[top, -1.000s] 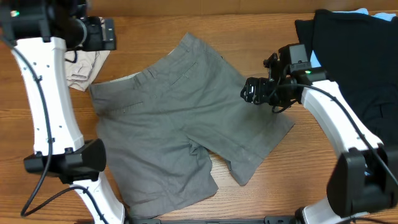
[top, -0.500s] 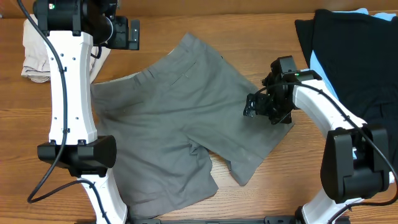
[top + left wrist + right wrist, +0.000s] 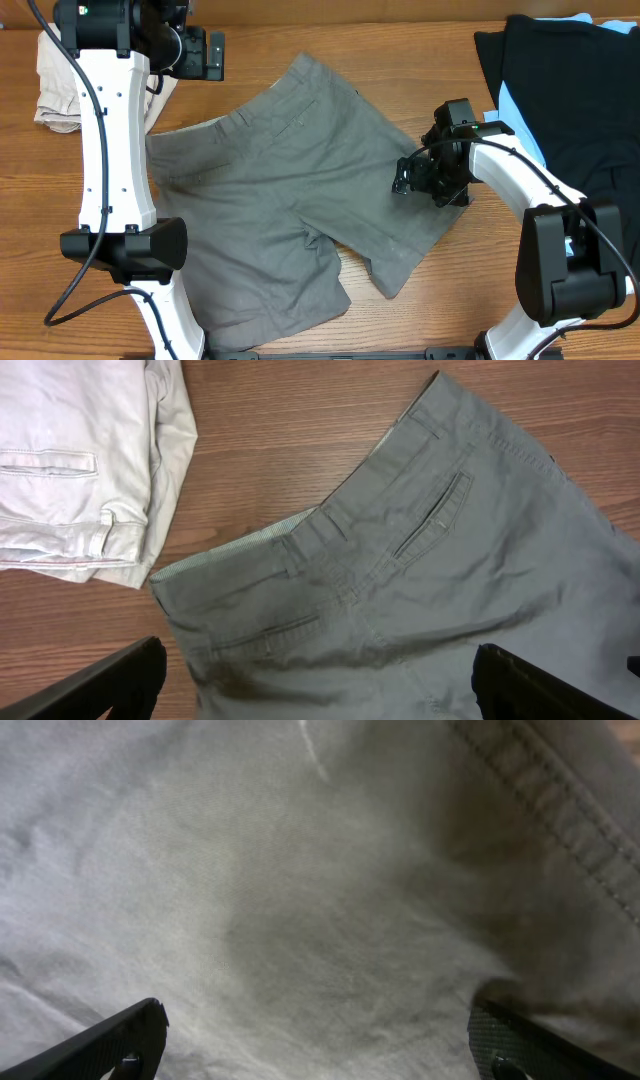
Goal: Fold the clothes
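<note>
The grey shorts (image 3: 290, 190) lie spread flat on the wooden table, waistband toward the far left and legs toward the near right. My left gripper (image 3: 200, 55) hangs open high over the waistband corner. In the left wrist view its fingers frame the waistband, belt loops and slit pockets of the shorts (image 3: 400, 560), and nothing sits between them (image 3: 318, 670). My right gripper (image 3: 425, 180) is open and low over the right leg near its hem. The right wrist view is filled with grey cloth (image 3: 300, 900), the wide-apart jaws (image 3: 315, 1030) just above it.
A beige garment (image 3: 55, 90) lies folded at the far left, also seen in the left wrist view (image 3: 70, 470). A black garment (image 3: 570, 90) with light-blue cloth (image 3: 508, 98) under it covers the far right. Bare wood (image 3: 430, 50) shows beyond the shorts.
The left arm has swung right, uncovering the beige garment. The right gripper has moved slightly nearer and down over the shorts' right leg. Both stay open.
</note>
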Robot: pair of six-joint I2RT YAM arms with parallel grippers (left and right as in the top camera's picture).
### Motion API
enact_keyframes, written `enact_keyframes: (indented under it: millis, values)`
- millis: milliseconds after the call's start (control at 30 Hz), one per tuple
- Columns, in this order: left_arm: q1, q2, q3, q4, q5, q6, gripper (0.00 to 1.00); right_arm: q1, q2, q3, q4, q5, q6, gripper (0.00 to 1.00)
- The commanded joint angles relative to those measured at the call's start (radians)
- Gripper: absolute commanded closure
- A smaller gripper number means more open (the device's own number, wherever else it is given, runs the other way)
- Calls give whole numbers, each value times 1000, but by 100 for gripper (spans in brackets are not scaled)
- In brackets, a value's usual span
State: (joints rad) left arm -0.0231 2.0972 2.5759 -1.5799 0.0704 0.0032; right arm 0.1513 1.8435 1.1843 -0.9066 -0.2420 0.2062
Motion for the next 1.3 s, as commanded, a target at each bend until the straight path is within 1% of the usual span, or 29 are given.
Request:
enact_keyframes:
  millis: [0,267,533,733,867,900,1000,1133,1200,1267]
  values:
    - [-4,11,5,-1,-11,1,0,2,0,-7,4,13,2,0]
    - [-4,11,5,0,-11,2,0,2,0,-15,1,13,-2,0]
    - [-4,11,5,8,-11,2,0,2,0,-106,20,13,-1,0]
    - [-4,11,5,8,-11,2,0,2,0,-142,49,13,-1,0]
    - [-3,11,3,8,-32,28,0,2,0,-145,80,15,-1,0]
    - [-3,11,4,11,-60,28,0,2,0,-145,102,17,-1,2]
    - [-3,11,4,18,-63,27,0,2,0,-145,123,22,-2,7]
    - [-3,11,3,18,-63,27,0,3,0,-145,124,25,-11,18]
    - [-3,11,3,18,-63,27,0,5,0,-147,135,36,-25,27]
    - [-3,11,0,18,-63,27,0,5,1,-151,151,69,-24,38]
